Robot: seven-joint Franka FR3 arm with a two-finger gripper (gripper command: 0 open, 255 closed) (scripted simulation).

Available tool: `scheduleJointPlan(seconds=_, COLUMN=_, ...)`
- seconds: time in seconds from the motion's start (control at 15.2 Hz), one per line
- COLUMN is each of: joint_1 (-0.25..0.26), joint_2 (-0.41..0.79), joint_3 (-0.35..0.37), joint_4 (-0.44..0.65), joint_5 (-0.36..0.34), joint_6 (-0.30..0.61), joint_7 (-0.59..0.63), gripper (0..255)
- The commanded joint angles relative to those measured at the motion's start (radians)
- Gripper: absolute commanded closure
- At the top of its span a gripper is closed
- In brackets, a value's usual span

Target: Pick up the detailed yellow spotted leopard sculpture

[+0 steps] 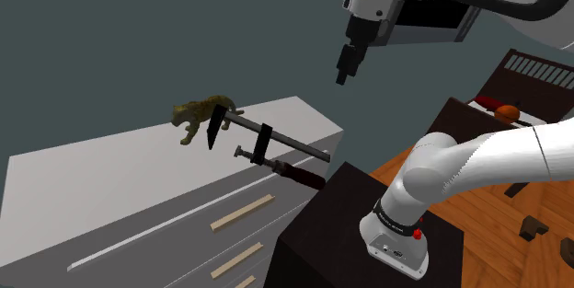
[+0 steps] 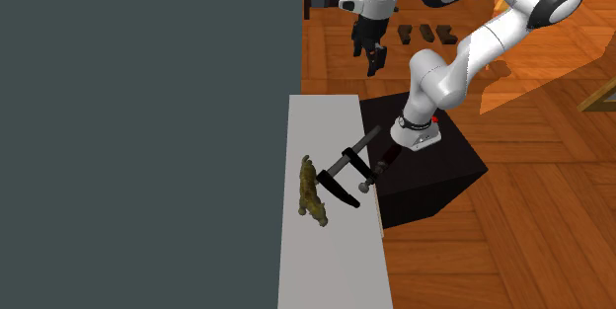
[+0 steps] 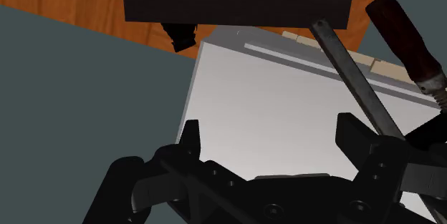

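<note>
Shoulder view: a white cabinet (image 1: 110, 180) with drawer fronts stands against a grey wall. The white arm (image 1: 478, 162) reaches over the cabinet's end. A black bar clamp (image 1: 267, 144) lies on the cabinet top, its handle past the front edge. The yellow-brown spotted leopard sculpture (image 1: 202, 116) stands on the cabinet top by its wall-side edge. The gripper (image 1: 342, 76) hangs above the cabinet, fingers (image 3: 190, 140) spread, grasping nothing.

Dark grey-green wall (image 1: 138, 38), wood floor (image 2: 513, 238), white cabinet (image 1: 110, 171) w/ pale drawer handles (image 1: 242, 213).
</note>
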Motion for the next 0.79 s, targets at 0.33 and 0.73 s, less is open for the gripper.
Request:
scheduleJointPlan(seconds=0.33, joint_1=0.058, joint_2=0.119, joint_3=0.019, joint_4=0.01, joint_5=0.019, joint_6=0.158, joint_7=-0.08, gripper=0)
scheduleJointPlan(seconds=0.73, joint_1=0.123, joint_2=0.272, joint_3=0.048, joint_4=0.053, joint_5=0.041, joint_6=0.325, joint_7=-0.176, gripper=0)
